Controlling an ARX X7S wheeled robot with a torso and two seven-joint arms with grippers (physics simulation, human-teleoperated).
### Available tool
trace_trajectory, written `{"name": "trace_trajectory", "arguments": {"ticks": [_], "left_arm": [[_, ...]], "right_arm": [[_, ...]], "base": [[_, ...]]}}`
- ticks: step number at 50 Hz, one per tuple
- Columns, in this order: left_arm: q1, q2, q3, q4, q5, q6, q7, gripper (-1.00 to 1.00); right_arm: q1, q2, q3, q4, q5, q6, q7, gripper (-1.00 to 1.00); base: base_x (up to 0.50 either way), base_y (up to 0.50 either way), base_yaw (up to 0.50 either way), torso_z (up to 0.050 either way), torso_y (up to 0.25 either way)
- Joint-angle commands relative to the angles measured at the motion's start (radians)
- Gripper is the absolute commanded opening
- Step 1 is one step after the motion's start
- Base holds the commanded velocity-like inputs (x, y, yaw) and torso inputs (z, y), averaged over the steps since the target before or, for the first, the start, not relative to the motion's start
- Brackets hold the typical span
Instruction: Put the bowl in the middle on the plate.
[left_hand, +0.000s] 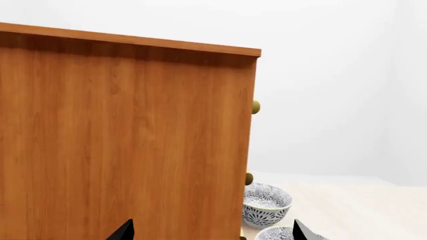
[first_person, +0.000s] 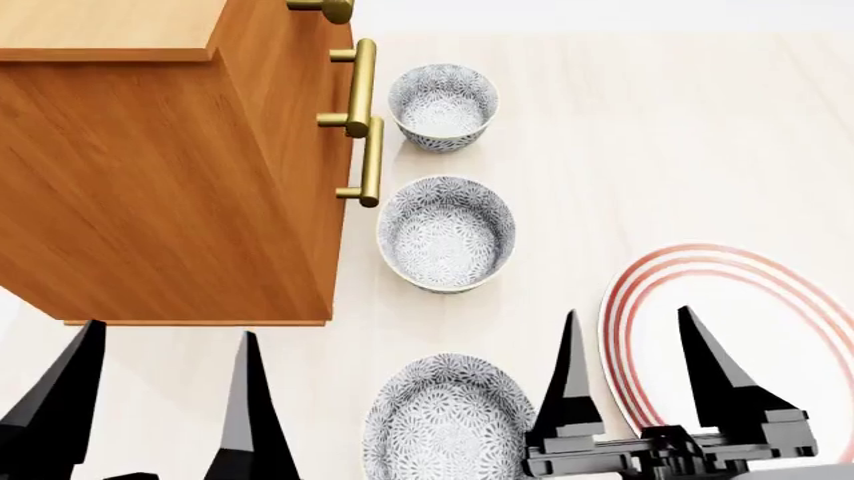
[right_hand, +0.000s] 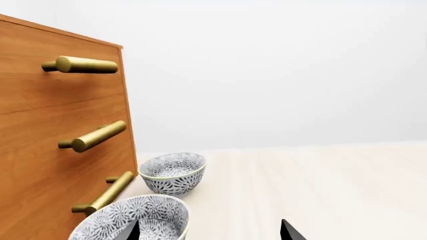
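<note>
On the pale tabletop (first_person: 641, 120), three patterned bowls are lined up beside the wooden cabinet (first_person: 160, 180); the bowl (first_person: 446, 233) in the middle is seen empty, as are the far bowl (first_person: 443, 104) and the near bowl (first_person: 447, 420). To its right the plate (first_person: 641, 300) is seen bare. Both the left gripper (first_person: 167, 385) and the right gripper (first_person: 634, 360) are held spread, gripping nothing.

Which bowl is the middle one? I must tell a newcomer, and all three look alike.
Find the wooden cabinet on the left; three patterned bowls line up along its handle side. The bowl sits beside the lowest brass handle, with one look-alike beyond it and one nearer.
</note>
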Motion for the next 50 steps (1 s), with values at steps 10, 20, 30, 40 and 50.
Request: {"name": "trace_trajectory", "arguments": {"ticks": [10, 20, 30, 40, 50], "left_arm": [[-0.023, -0.012, 0.012, -0.016, 0.001, -0.014, -0.024, 1.0], [-0.033, -0.018, 0.014, -0.026, -0.007, -0.016, -0.03, 1.0], [-0.036, -0.022, 0.024, -0.034, -0.002, -0.017, -0.035, 1.0], [-0.044, -0.026, 0.034, -0.039, -0.001, -0.024, -0.04, 1.0], [-0.047, -0.034, 0.041, -0.043, -0.015, -0.025, -0.039, 1.0]], "right_arm": [[0.531, 0.401, 0.108, -0.216, 0.793, 0.607, 0.364, 1.0], [0.958, 0.432, 0.026, 0.06, 1.237, 0.816, 0.465, 1.0], [1.169, 0.398, -0.086, 0.314, 1.372, 0.942, 0.477, 1.0], [1.29, 0.357, -0.156, 0.503, 1.488, 1.022, 0.542, 1.0], [1.487, 0.321, -0.284, 0.711, 1.605, 1.187, 0.571, 1.0]], "base": [[0.0, 0.0, 0.0, 0.0, 0.0], [0.0, 0.0, 0.0, 0.0, 0.0], [0.0, 0.0, 0.0, 0.0, 0.0], [0.0, 0.0, 0.0, 0.0, 0.0], [0.0, 0.0, 0.0, 0.0, 0.0]]}}
